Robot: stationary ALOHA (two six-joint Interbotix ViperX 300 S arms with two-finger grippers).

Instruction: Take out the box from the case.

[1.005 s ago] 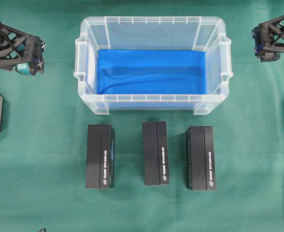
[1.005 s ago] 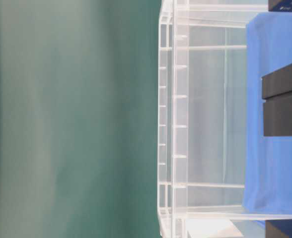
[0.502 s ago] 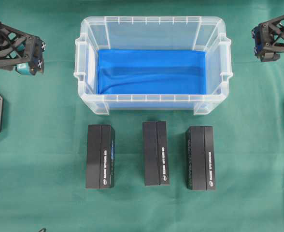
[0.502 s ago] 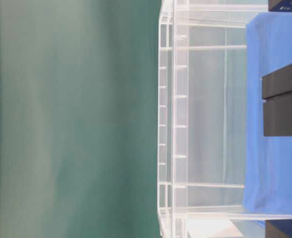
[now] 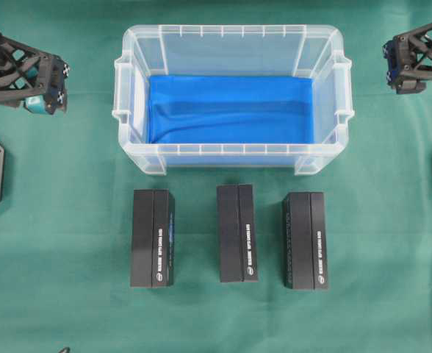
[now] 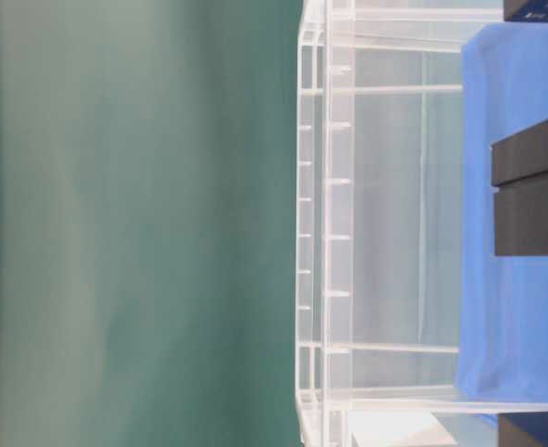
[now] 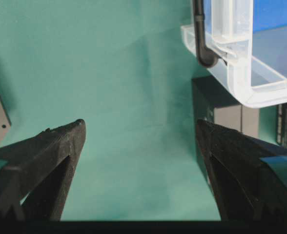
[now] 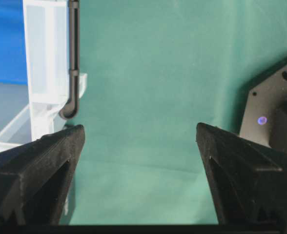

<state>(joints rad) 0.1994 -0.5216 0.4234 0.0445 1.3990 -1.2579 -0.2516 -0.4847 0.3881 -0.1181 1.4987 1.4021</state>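
- Clear case (image 5: 232, 158) set on green worktop (image 5: 62, 213), long axis running left-right in overhead view; ribbed rim all round, handle lugs at both short ends.
- Blue cloth (image 5: 231, 109) lining case floor, slightly creased; nothing else seen lying on it from above.
- Three black boxes out on worktop just in front of case's near long wall, none touching it: left box (image 5: 152, 237), middle box (image 5: 236, 233), right box (image 5: 305, 240).
- Each box lying with long axis front-to-back, at right angles to case's long axis; roughly parallel, well apart from one another, clear cloth lanes between.
- White lettering along right-hand long face of each box, plus small round logo at near end; too small to read. Blue mark on left box's side.
- Table-level view (turned sideways): fragment "SI" in white on one box end (image 6: 532, 183); rest cut off.
- Left tool (image 5: 45, 92) left of case, off its left handle, fingers spread wide, nothing between them; only bare worktop under gap in wrist view (image 7: 139, 131).
- Right tool (image 5: 401, 70) right of case, beyond right handle, fingers likewise spread and empty (image 8: 139, 132).
- Wide open worktop at both short ends of case and in front of boxes.
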